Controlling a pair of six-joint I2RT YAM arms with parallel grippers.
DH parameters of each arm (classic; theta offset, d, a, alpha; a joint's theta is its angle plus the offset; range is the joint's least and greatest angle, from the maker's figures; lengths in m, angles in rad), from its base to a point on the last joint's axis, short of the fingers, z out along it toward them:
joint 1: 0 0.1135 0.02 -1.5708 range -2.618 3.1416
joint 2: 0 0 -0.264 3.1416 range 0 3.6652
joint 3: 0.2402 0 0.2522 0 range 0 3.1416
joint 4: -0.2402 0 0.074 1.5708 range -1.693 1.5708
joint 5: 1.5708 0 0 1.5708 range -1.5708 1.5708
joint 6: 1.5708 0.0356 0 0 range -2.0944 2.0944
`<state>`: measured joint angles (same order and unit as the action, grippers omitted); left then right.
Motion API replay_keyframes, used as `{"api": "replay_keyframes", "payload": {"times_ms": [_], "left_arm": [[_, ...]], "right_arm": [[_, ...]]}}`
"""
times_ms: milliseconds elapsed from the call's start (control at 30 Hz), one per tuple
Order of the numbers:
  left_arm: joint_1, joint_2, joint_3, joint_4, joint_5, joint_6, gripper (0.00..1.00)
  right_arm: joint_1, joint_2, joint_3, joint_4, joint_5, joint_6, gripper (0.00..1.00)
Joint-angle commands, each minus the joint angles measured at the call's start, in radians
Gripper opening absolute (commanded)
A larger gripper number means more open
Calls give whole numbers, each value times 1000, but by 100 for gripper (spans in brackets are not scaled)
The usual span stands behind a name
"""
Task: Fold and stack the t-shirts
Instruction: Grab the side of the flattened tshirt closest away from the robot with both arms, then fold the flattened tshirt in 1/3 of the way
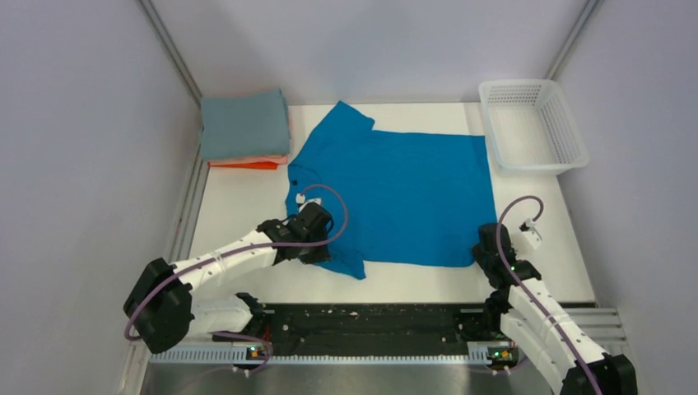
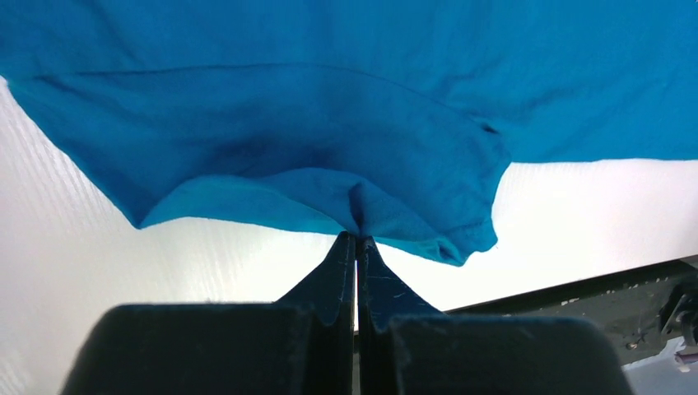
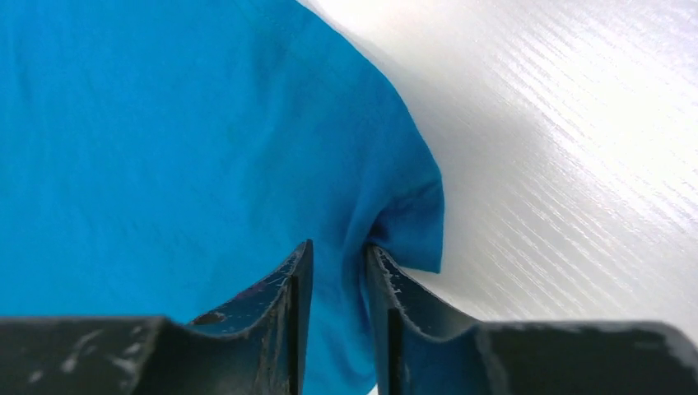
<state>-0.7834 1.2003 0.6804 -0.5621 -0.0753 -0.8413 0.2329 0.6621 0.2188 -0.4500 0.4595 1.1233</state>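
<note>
3 folded tees (image 1: pixel 244 123) stacked; blue t-shirt (image 1: pixel 411 193) flat on desk (image 1: pixel 239 214), not yet folded. Your left gripper (image 2: pixel 356 239) pinches its sleeve (image 2: pixel 272 164), right gripper (image 3: pixel 337 251) is closing on its hem corner (image 3: pixel 411 222).

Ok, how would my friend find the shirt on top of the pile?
Look at the white table and go to its far left corner, where folded shirts sit in a pile. The top one is the grey-blue shirt, folded into a rectangle. It is dull, not like the pink shirt and orange shirt peeking out under it, or the bright blue shirt spread flat beside it.
</note>
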Motion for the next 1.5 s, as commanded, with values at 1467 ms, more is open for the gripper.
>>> {"api": "replay_keyframes", "payload": {"times_ms": [1467], "left_arm": [[359, 376, 579, 248, -126, 361, 0]], "right_arm": [[-127, 627, 516, 327, -12, -407, 0]]}}
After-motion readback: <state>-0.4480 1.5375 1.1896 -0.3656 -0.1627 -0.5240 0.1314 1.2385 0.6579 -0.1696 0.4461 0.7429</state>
